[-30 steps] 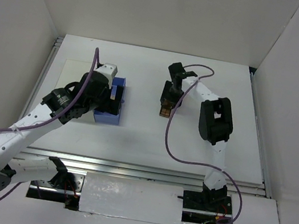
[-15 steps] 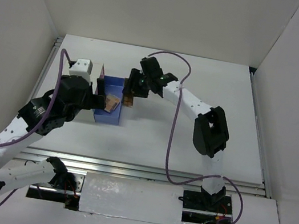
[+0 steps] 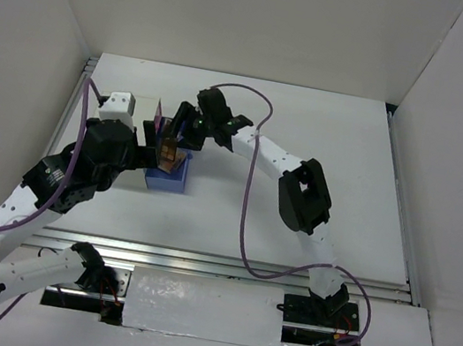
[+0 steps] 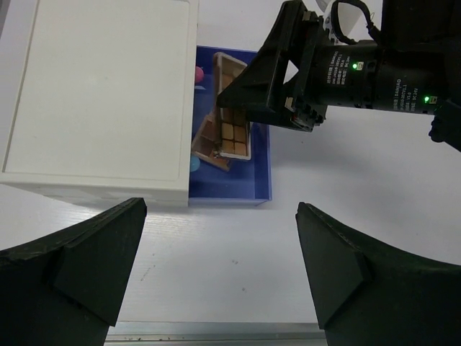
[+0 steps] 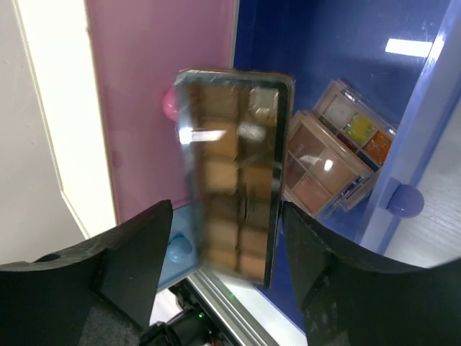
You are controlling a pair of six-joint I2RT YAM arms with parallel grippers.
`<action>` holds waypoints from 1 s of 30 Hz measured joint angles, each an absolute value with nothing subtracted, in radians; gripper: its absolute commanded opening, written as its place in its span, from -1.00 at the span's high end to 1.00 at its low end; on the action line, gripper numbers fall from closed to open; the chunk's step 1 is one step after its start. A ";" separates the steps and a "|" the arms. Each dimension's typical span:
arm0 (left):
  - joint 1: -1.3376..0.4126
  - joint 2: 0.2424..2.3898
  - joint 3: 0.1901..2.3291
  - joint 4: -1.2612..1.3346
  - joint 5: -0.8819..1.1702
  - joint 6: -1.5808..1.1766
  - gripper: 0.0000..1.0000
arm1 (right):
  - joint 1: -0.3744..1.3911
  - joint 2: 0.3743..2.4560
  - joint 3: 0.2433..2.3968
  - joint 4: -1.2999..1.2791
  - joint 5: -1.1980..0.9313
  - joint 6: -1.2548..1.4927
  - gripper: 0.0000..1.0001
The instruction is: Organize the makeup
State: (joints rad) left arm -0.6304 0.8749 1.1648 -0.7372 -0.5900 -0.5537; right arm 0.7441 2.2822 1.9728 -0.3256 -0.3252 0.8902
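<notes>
On the left, the left gripper (image 4: pixel 220 207) hangs back from the work with its fingers spread as wide as they go and nothing between them. It looks across bare table at the white box (image 4: pixel 101 94). Just right of the box, the blue drawer (image 4: pixel 225 190) stands pulled out from the box's face.

Two small palettes lie on its floor, a peach one (image 5: pixel 317 173) and a multicoloured one (image 5: pixel 359 128), overlapping each other. The brown palette (image 5: pixel 230 173) is inside the drawer too, above those two and nearer the box's face. Its long axis runs straight out from the right gripper (image 5: pixel 227 207), pointing away from the wrist and down into the drawer, roughly parallel to the box's face. Its near end sits between the right fingers (image 5: pixel 130 267).

Those fingers stand a shade wider than the palette. On one side a strip of background shows between finger and palette edge. On the other side the two look almost flush. I'd judge it let go rather than pinched. I can't tell from here whether its far end rests on the drawer floor or on the other palettes.

The right arm is the one on the job, reaching in from the right above the drawer. To my eye, it should back out along the palette's length, since a sideways pull could drag the palette with it.
</notes>
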 measured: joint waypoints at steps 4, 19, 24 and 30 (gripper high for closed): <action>-0.630 0.879 1.165 -0.739 -0.603 -0.557 -0.99 | 0.744 2.270 1.976 -0.337 -0.290 0.880 -0.58; -0.621 0.938 1.177 -0.867 -0.790 -0.731 -0.99 | 0.680 2.180 1.940 -0.540 0.078 0.768 0.97; -0.614 0.955 1.188 -0.891 -0.820 -0.764 -0.99 | 0.692 2.187 1.910 -0.555 0.094 0.764 0.98; -0.612 0.970 1.192 -0.894 -0.825 -0.767 -0.99 | 0.735 2.233 1.904 -0.492 -0.017 0.762 0.92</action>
